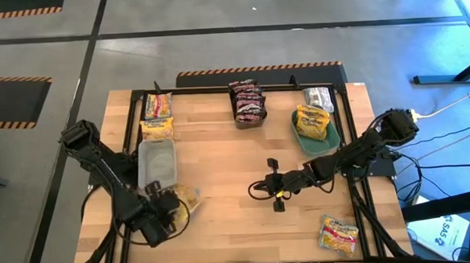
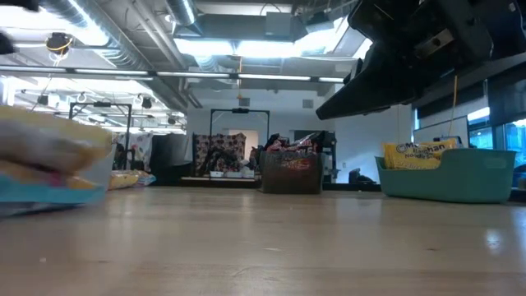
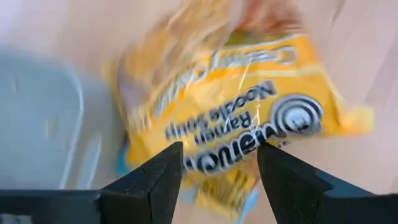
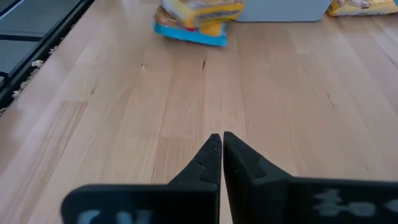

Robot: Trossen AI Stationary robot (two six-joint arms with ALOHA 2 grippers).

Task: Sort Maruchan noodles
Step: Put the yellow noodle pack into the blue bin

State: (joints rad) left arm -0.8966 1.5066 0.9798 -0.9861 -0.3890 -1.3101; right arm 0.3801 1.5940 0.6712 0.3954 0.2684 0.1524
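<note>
Left gripper (image 3: pixel 219 167) holds a yellow noodle packet (image 3: pixel 236 106) beside the grey bin (image 1: pixel 157 161).

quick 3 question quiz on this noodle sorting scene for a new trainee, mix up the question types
1. True or false: the right claw is shut and empty.
2. What sits between the left claw's fingers? A) yellow noodle packet B) dark packet C) nothing
3. Fill in: the green dish holds a ____ packet.

Key: 1 true; 2 A; 3 yellow
</note>
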